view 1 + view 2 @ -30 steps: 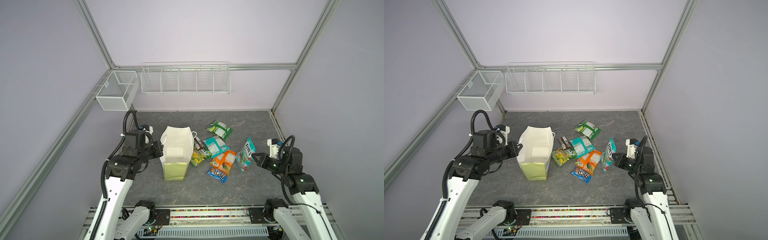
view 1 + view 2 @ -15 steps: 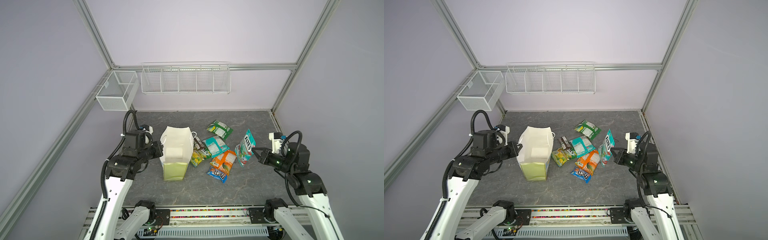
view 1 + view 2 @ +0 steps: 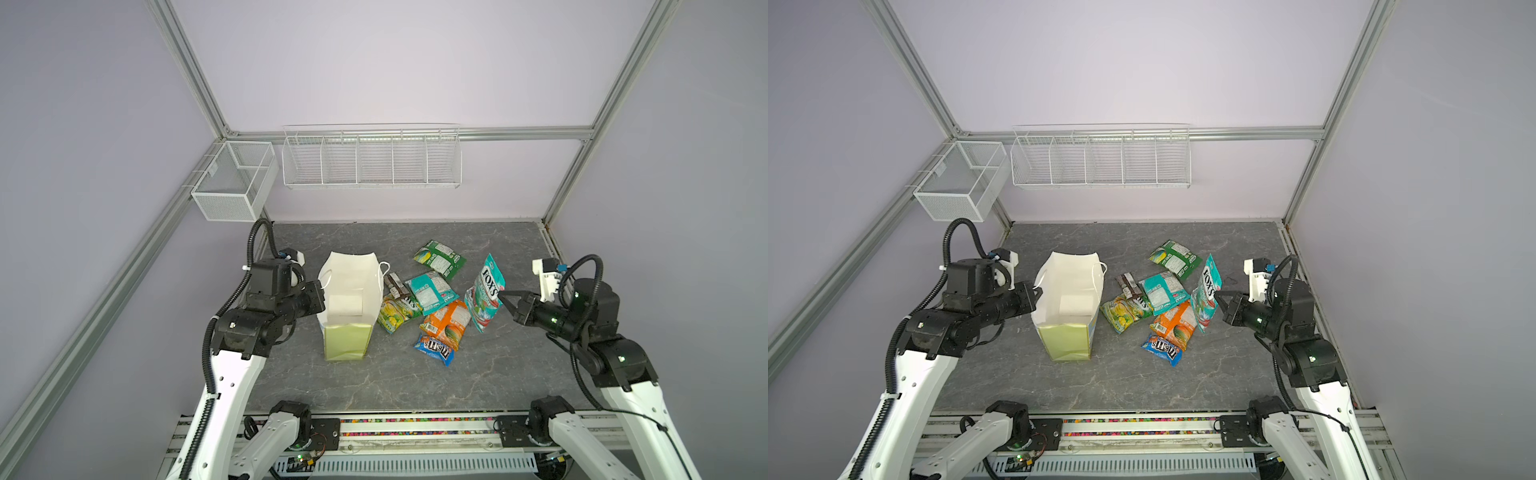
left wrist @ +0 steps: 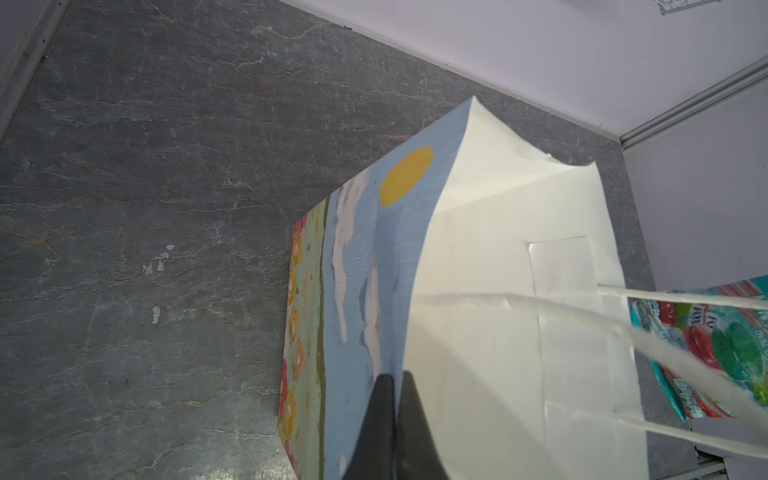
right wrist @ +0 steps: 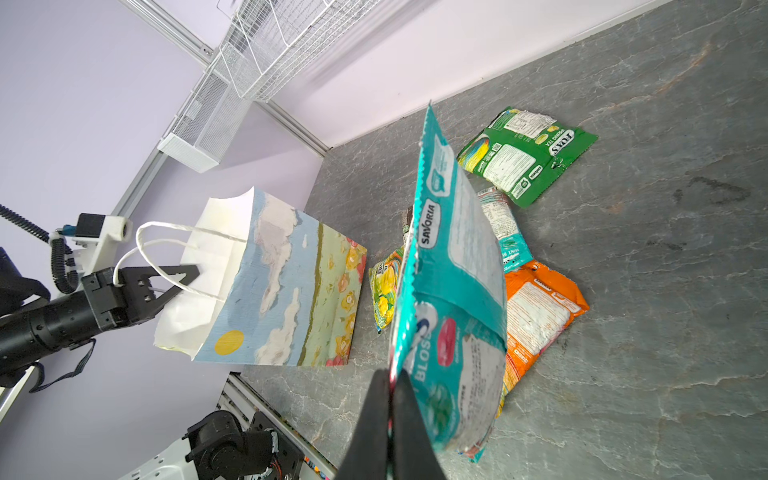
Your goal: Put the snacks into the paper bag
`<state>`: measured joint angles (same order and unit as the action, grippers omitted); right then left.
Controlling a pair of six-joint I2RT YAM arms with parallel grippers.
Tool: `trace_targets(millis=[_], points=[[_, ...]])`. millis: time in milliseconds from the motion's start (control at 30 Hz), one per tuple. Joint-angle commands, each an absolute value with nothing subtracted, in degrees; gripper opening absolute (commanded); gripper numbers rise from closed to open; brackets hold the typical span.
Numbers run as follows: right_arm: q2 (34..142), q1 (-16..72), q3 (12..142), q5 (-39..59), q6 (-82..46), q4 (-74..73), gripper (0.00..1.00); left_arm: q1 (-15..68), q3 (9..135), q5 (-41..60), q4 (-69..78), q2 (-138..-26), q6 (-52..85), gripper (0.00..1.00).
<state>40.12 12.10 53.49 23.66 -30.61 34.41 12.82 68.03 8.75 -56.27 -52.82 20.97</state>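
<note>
The right gripper [image 3: 502, 296] is clamped shut on one edge of the teal-and-red Fox's packet [image 3: 484, 293], holding it above the table [image 3: 415, 386]. In a top view the packet's long axis runs from far to near, standing almost on edge.

The paper bag [image 3: 347, 343] lies to the left of this gripper, across the pile of the other snacks: green packet [image 3: 440, 258], teal packet [image 3: 428, 291], dark brown bar [image 3: 395, 284], yellow-green packet [image 3: 395, 311], orange packet [image 3: 446, 322] and blue M&M's [image 3: 434, 349], all on the table between the gripper and the bag. The bag stands upright, mouth open upward.

The left gripper [image 3: 320, 287] is at the bag and much nearer to it. It is pinched shut on the bag's left rim, seemingly holding the mouth open.

The left wrist view shows the jaws closed on the paper edge and a white inside with no packet visible. Both wrist views show the white cord handles [image 5: 166, 249] near the left gripper [image 5: 189, 272].
</note>
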Motion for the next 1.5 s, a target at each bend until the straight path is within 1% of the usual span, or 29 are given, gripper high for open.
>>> trace_targets(millis=[0,433,833,1467], points=[[40.42,14.45,55.3,22.77,-31.27,30.22,0.07,13.01,69.97,7.52,-58.08,-52.97,19.83,0.0],[44.39,22.65,58.99,19.06,-31.73,28.23,0.06,12.96,69.85,7.74,-57.88,-53.67,19.47,0.0],[48.39,30.54,62.43,15.07,-32.85,24.99,0.07,12.94,72.84,7.13,-59.33,-55.6,18.1,0.0],[55.43,39.3,70.2,14.74,-37.98,17.91,0.07,13.0,72.27,7.28,-58.33,-56.42,19.84,0.0]])
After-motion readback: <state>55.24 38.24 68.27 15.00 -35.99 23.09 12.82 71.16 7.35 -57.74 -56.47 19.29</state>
